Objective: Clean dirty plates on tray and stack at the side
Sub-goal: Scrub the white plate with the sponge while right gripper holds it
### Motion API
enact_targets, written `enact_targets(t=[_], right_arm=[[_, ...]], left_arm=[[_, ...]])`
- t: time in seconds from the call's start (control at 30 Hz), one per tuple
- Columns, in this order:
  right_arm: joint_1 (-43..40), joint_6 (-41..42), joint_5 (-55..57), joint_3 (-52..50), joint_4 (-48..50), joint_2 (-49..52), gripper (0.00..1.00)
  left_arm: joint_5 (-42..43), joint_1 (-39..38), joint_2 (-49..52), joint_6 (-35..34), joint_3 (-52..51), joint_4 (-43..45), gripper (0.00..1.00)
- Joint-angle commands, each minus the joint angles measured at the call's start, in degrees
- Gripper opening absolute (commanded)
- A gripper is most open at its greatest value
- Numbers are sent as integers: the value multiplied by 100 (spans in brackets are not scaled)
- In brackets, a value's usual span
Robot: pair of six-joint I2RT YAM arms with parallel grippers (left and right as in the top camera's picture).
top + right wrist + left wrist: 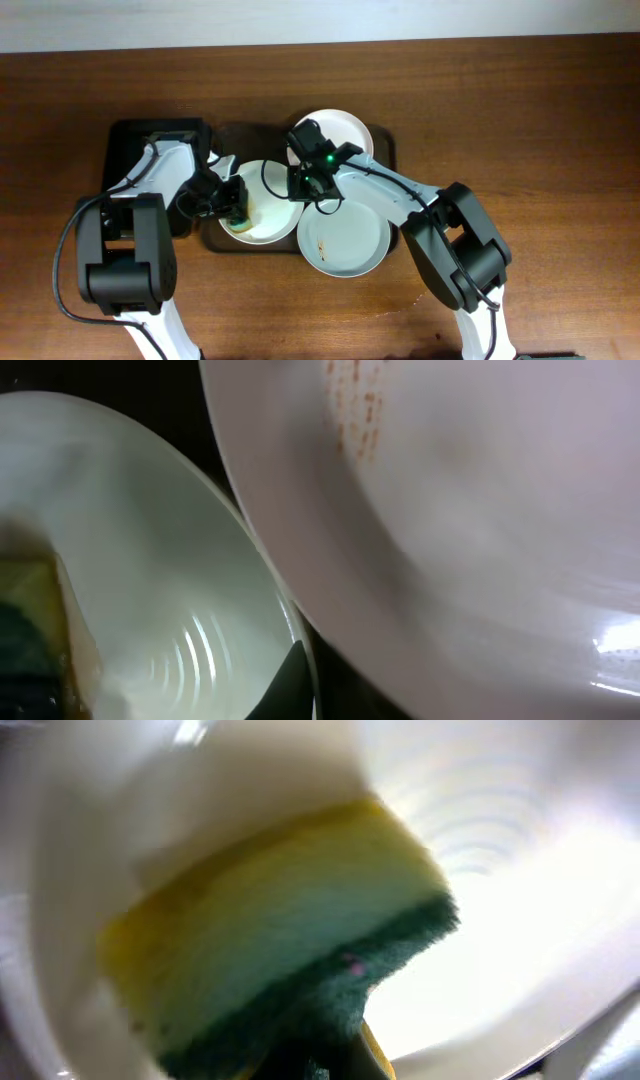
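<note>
My left gripper [236, 203] comes in low from the left with the wrist turned toward the centre. Its fingers are clenched on the sponge [290, 940], yellow foam above and a green scrub layer below. The sponge rests against the inside of the middle plate [272, 190], which lies on the left half of the tray [388, 150]. In the left wrist view the blurred sponge fills about a third of the picture and hides my fingers (only a dark sliver shows at the bottom edge).

My right arm reaches in from the right, a green light [326, 158] lit on the wrist. My right gripper [308, 186] hangs where the three plates come close. Its fingers are clenched, though the wrist body covers them from above. The right wrist view is mostly a speckled plate [480, 540] with brown specks near its rim, cut off on three sides. It is the front plate.

The front plate [350, 245] overhangs the tray's near edge. The far plate [345, 130] sits at the tray's back. A black tray [125, 140] lies just left of the tray, partly under my left arm.
</note>
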Motion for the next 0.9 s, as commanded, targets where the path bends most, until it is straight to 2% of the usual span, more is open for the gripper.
enact_targets(t=[0.0, 0.13, 0.2, 0.3, 0.33, 0.37, 0.4, 0.47, 0.5, 0.57, 0.63, 0.7, 0.87], right_arm=[[-22, 83, 96, 20, 42, -9, 4], [-22, 83, 96, 17, 26, -9, 4], [-22, 83, 96, 20, 28, -9, 4], [-22, 83, 96, 20, 31, -9, 4], [-22, 83, 96, 20, 31, -9, 4], [-22, 83, 94, 20, 31, -9, 4], [-22, 81, 94, 17, 31, -9, 4], [-20, 83, 94, 20, 31, -9, 4], [-15, 83, 92, 20, 31, -9, 4], [-15, 83, 92, 20, 33, -9, 4], [-15, 83, 90, 20, 31, -9, 4], [-15, 83, 81, 17, 26, -9, 4], [-15, 81, 66, 17, 26, -9, 4]], left_arm=[[133, -223, 525, 184, -326, 833, 1], [-1867, -225, 525, -1360, -326, 1453, 1], [-2566, -225, 525, -1888, -326, 1593, 1], [-2894, -227, 525, -2011, -326, 1687, 1], [-2804, -232, 525, -1993, -326, 1598, 1], [-2553, -232, 525, -1696, -326, 1478, 1], [-1937, -232, 525, -946, -326, 1346, 1], [-999, -229, 525, -125, -326, 1176, 1], [-4, -229, 525, 535, -326, 1095, 1], [1141, -223, 525, 1121, -326, 1110, 1], [1958, -225, 525, 1172, -326, 1408, 1], [2227, -225, 525, 1088, -326, 1683, 1], [1731, -229, 525, 125, -326, 2715, 1]])
